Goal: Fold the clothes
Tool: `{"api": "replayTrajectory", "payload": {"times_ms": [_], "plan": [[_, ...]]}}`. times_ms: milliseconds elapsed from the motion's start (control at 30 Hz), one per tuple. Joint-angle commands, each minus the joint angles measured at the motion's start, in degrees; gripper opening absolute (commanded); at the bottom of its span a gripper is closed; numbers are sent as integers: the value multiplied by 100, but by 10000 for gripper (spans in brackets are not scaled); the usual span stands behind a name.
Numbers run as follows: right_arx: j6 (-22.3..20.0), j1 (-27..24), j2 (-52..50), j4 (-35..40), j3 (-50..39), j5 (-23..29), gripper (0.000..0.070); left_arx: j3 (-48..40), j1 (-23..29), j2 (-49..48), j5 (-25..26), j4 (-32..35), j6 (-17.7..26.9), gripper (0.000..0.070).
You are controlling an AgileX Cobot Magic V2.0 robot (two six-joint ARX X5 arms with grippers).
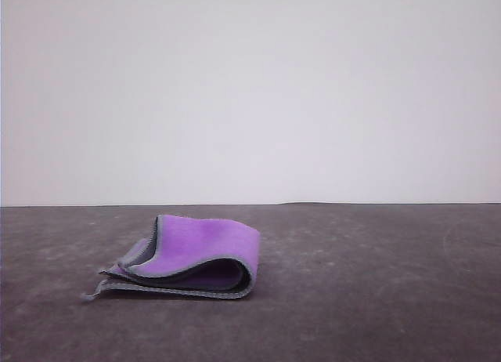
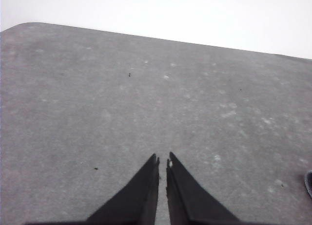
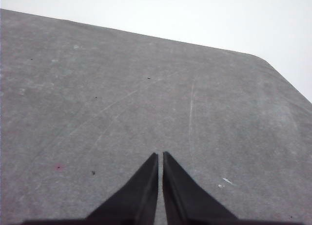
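Observation:
The clothes, a small purple and charcoal cloth with a light grey hem, lie folded over in loose layers on the dark grey table, left of centre in the front view. A dark sliver at the edge of the left wrist view may be part of the cloth. My left gripper is shut, its black fingers together above bare table, holding nothing. Also shut on nothing, my right gripper hangs over bare table.
The table's far edge meets a plain white wall. A rounded table corner shows in the left wrist view and another corner in the right wrist view. Faint scratches mark the tabletop.

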Motion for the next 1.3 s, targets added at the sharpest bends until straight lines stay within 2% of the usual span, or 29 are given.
{"api": "replayTrajectory", "payload": {"times_ms": [0, 1267], "plan": [[-7, -4, -9, 74, -28, 0, 10, -114, 17, -11, -9, -35, -4, 16], [-7, -4, -9, 74, -28, 0, 10, -114, 17, -11, -9, -35, -4, 16]]}}
